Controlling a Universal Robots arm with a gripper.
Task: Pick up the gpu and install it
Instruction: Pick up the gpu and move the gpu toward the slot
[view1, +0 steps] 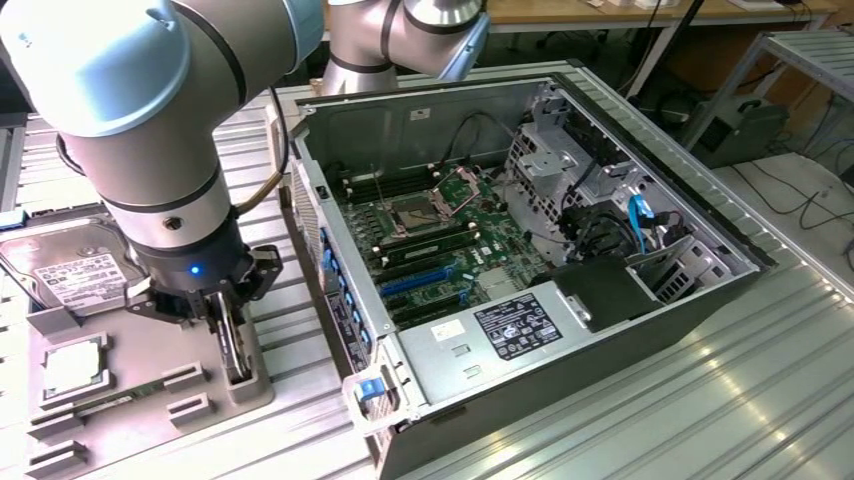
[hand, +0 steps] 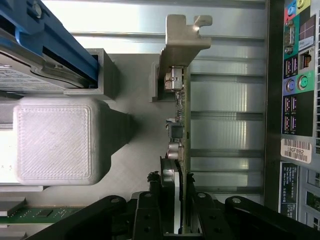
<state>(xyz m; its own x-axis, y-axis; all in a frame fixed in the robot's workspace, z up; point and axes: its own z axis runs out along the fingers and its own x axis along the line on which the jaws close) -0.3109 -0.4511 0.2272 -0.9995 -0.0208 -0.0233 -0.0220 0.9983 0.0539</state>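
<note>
**benchrat:** so where's the gpu sitting right now?

**loose_screw:** It's standing on its edge in a slot of the grey holder, on the exterior view's left of the open pc case. It isn't in the case, it's outside on the ribbed metal surface with the other parts. The hard drive and the little square chip lie on that same holder, further to the exterior view's left.

**benchrat:** and the hand?

**loose_screw:** The hand is straight down over the card. In the wrist view you see the gpu edge-on, with its silver bracket at the far end. The hand has one black finger on each face at the fan end. To me it looks pinched onto the card, pads against both sides. The card's lower edge is down in the holder, not lifted out.
</note>
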